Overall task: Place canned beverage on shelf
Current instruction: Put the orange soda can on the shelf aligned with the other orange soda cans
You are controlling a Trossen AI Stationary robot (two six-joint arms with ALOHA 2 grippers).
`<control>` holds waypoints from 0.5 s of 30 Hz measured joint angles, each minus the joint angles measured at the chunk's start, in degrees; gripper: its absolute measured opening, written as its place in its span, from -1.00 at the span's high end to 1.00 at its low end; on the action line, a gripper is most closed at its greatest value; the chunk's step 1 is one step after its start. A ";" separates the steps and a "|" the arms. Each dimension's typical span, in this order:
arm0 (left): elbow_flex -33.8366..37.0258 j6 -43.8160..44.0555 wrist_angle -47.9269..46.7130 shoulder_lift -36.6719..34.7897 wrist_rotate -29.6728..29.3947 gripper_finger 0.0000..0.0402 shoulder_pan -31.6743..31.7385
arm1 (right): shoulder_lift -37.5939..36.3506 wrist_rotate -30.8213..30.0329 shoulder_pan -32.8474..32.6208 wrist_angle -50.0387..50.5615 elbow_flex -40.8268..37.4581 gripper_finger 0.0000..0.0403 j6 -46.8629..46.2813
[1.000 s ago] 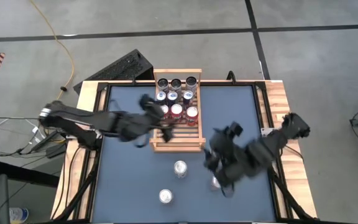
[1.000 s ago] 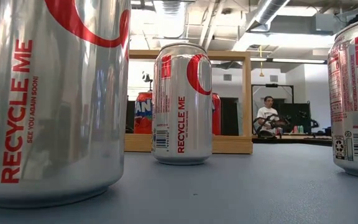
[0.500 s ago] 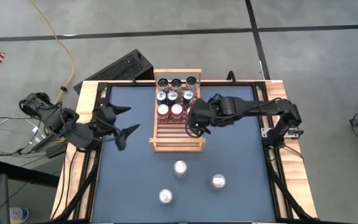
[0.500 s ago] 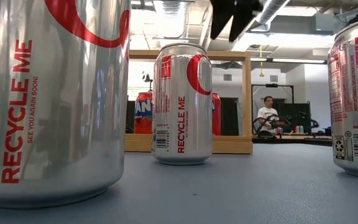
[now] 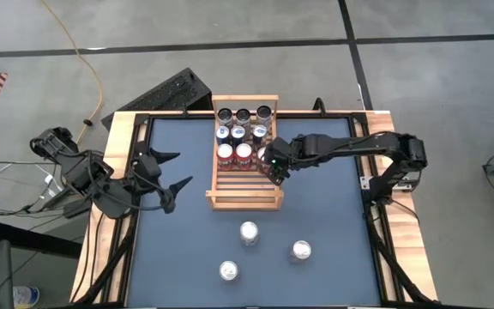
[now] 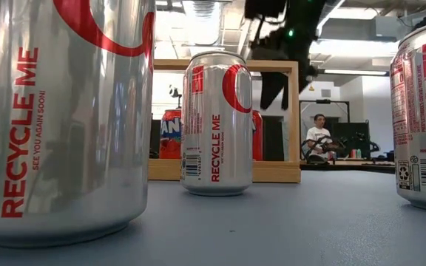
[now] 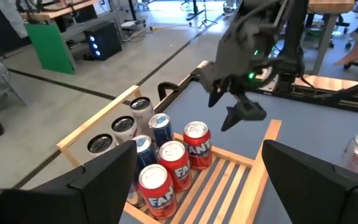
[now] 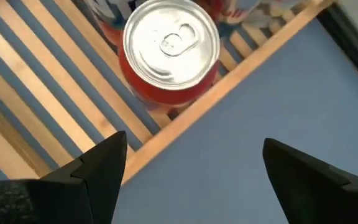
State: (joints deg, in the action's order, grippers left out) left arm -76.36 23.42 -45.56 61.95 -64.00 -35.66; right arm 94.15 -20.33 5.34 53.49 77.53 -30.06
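The right gripper is hanging released above the shelf edge; three upright silver cans are standing nearer it than the released left gripper.

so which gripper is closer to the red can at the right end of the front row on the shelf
Right. The right gripper hovers open just above and beside that red can, at the shelf's right edge. The left gripper waits open off the shelf's left side, well away from the can.

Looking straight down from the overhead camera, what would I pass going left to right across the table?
The open left gripper → the light-wood slatted shelf of cans → the open right gripper at the shelf's right edge → a lone silver can.
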 joint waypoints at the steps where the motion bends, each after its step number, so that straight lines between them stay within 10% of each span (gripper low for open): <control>1: 0.00 -0.02 0.00 0.00 -0.45 -0.66 0.00 | 0.06 0.38 0.42 -0.79 -0.56 -0.71 0.14; 15: 0.00 -0.42 -0.02 0.02 -1.39 -0.66 0.00 | -0.03 0.99 5.49 -10.01 -4.77 -0.71 5.31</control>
State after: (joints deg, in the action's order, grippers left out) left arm -76.35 23.00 -45.58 61.98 -65.39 -35.66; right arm 94.13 -19.34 10.83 43.48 72.75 -24.75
